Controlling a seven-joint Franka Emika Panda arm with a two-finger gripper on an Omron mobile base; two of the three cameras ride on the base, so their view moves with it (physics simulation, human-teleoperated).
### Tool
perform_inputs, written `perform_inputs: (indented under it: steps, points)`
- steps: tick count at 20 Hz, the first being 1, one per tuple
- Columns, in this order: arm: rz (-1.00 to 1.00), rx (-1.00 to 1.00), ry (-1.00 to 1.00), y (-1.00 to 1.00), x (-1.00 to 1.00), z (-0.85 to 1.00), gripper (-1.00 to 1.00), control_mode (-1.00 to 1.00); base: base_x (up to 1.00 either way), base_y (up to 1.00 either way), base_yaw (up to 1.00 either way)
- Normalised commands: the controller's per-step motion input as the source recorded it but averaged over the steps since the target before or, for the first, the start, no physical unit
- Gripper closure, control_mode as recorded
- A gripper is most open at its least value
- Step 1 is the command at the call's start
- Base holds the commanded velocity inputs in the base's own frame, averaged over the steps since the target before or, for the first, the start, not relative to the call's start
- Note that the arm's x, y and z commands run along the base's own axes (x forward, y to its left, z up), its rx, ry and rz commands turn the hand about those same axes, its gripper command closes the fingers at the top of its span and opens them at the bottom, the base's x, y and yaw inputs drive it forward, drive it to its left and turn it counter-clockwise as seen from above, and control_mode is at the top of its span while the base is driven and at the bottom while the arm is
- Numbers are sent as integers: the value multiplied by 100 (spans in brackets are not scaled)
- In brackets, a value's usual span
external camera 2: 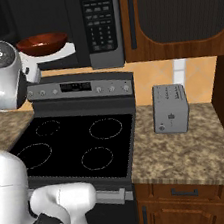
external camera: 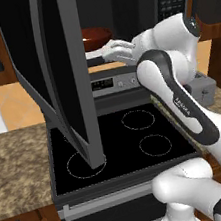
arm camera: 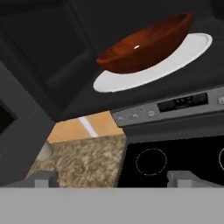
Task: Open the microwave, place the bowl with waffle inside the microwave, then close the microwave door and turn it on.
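The claw point(arm camera: 113, 178) is spread wide, holding nothing. Just ahead sits the bowl with waffle point(arm camera: 146, 43): hard, shiny, slippery. The microwave door point(external camera: 59, 75) is stiff; push its edge.

Readable text: almost none

The robot arm point(external camera: 183, 108) carries small white lettering on its dark link above the stove point(external camera: 123, 146), too small to read. The microwave point(external camera 2: 99, 25) keypad and display, and the stove's display, show marks only, not legible.
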Motion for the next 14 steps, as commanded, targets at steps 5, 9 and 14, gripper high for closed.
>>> perform_inputs:
  steps: [5,9,14]
  points:
    - [64,-95,-11,0,-35,-6,-100,-100,0,0,0]
    - [61,-91,-23,0,-32,-16,-100,-100,0,0,0]
    - [55,-72,-21,-15,-45,-31,-100,-100,0,0,0]
